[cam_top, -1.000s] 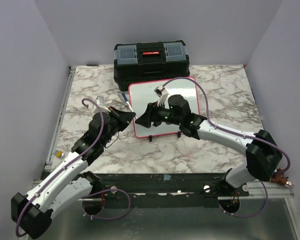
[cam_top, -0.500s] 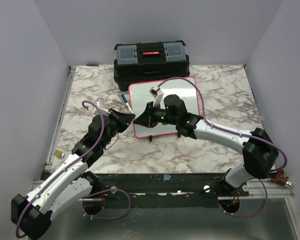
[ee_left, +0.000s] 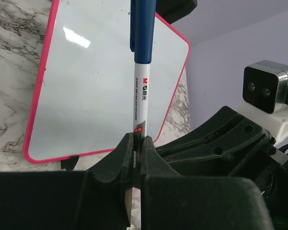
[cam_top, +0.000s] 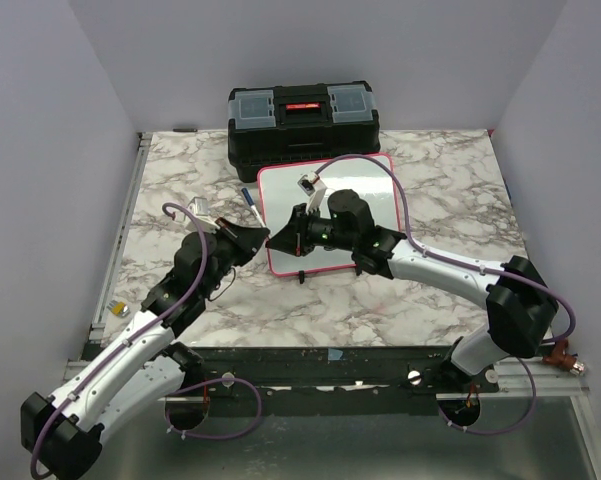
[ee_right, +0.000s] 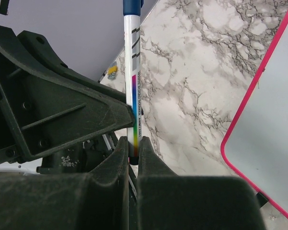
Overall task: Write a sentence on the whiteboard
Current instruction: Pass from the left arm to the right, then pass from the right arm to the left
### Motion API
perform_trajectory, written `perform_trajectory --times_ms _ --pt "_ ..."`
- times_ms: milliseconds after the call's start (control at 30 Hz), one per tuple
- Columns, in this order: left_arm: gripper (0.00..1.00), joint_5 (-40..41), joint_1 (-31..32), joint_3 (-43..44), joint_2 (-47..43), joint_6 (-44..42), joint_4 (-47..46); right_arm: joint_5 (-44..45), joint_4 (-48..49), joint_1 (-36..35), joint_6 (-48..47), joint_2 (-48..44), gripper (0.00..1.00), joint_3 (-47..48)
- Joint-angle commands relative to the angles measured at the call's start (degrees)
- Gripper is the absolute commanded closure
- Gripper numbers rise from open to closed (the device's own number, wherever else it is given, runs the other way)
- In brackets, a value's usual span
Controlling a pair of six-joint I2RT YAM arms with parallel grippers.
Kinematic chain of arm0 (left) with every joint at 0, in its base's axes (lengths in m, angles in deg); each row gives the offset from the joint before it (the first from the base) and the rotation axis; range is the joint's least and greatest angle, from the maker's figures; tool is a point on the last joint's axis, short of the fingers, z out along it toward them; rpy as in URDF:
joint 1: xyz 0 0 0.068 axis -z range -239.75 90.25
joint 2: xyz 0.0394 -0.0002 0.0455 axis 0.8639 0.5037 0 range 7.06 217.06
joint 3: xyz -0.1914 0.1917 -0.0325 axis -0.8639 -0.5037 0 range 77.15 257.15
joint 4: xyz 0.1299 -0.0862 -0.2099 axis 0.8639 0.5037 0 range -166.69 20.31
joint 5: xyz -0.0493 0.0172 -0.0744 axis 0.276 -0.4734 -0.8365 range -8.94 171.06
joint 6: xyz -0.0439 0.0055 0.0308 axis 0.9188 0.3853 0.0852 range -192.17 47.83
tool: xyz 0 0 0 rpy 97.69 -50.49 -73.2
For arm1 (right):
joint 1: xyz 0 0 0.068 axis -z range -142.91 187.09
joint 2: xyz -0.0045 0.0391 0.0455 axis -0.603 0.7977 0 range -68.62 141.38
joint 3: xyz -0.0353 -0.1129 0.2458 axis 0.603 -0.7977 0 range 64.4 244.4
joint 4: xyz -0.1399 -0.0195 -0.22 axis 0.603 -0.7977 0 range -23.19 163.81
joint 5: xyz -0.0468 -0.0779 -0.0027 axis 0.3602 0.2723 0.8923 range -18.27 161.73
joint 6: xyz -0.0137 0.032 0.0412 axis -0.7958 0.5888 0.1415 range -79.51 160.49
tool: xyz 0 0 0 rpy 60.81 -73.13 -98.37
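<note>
The whiteboard point(cam_top: 370, 190) stands propped on small black feet mid-table, its pink frame around a glossy white face point(ee_left: 100, 81). No sentence shows on the parts of the board in view; my right arm covers its lower middle. A marker point(ee_left: 143, 86) with a white barrel and a blue cap point(cam_top: 250, 198) points away from me at the board's left edge. My left gripper point(ee_left: 138, 140) is shut on its barrel. My right gripper point(ee_right: 133, 146) meets it from the other side and is shut on the marker's point(ee_right: 134, 91) tail end. Both grippers point(cam_top: 263, 236) point(cam_top: 278, 240) sit nose to nose.
A black toolbox point(cam_top: 303, 122) stands right behind the whiteboard at the back of the marble table point(cam_top: 450, 190). A small yellow object point(cam_top: 123, 310) lies at the table's left edge. Grey walls enclose the left, back and right sides.
My right gripper has shut on the marker's tail end. The left gripper has kept its hold and barely shifted.
</note>
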Motion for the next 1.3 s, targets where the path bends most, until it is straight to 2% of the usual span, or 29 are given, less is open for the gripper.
perform_trajectory --times_ms 0,100,200,300,367,500,867,1067,1267 --pt "0.97 -1.4 0.45 -0.37 -2.38 -1.93 -0.78 2.13 1.0 0.05 -1.44 -0.24 0.99 -0.26" --pt "0.9 -1.33 0.48 -0.82 -3.47 -2.95 -1.18 2.21 0.81 0.01 -1.72 -0.5 0.99 -0.2" --pt "0.72 -1.19 0.46 -0.82 -4.28 -4.32 -0.93 2.21 0.01 0.06 -2.15 -0.68 0.99 0.16" --pt "0.58 -0.55 0.48 -0.94 -4.89 -5.47 -0.51 2.27 -0.44 0.06 -2.43 -0.94 0.99 0.25" --pt "0.52 -0.28 0.47 -0.69 -5.25 -6.35 -0.03 2.35 -0.55 0.05 -2.72 -1.27 0.99 0.09" --pt "0.49 0.51 0.48 0.11 -6.04 -7.67 1.45 2.36 -0.78 0.06 -3.44 -1.52 0.99 0.07" --pt "0.24 2.14 0.39 1.63 -7.49 -11.75 4.51 3.58 -3.03 0.06 -5.86 -4.12 0.99 -1.09" --pt "0.12 1.16 0.39 3.41 -8.55 -17.57 7.0 3.1 -4.51 0.06 -7.14 -6.22 0.99 -2.29" --pt "0.09 1.07 0.26 6.47 -8.62 -24.61 13.0 2.68 -7.25 0.05 -9.75 -8.43 1.0 -2.99"
